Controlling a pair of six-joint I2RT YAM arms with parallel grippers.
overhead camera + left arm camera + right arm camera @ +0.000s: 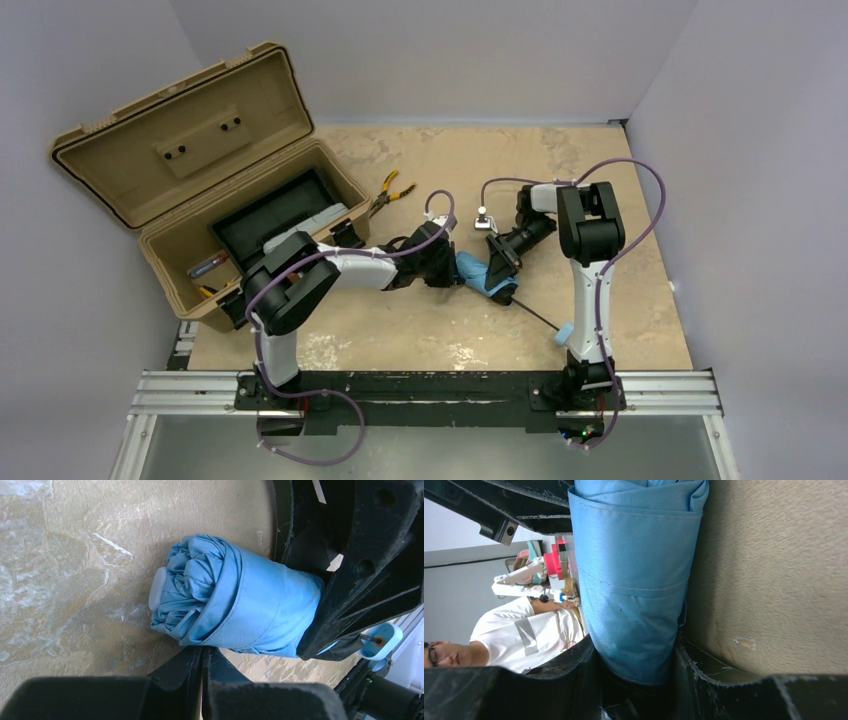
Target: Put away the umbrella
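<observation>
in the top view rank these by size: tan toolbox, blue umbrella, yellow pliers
1. toolbox, by far the largest.
2. umbrella, counting its shaft and handle.
3. pliers. They look close to the umbrella's fabric bundle alone, which is partly hidden here.

The umbrella [235,600] is soft blue cloth, smooth and a little shiny, with stitched seams and a pale plastic cap [157,587] at its end. Under the umbrella the bench [75,580] looks tan, matt and rough, with pale scuffs. Just beside the umbrella, the left tool [204,670] is black matt plastic with fuzzy, dusty edges.
</observation>
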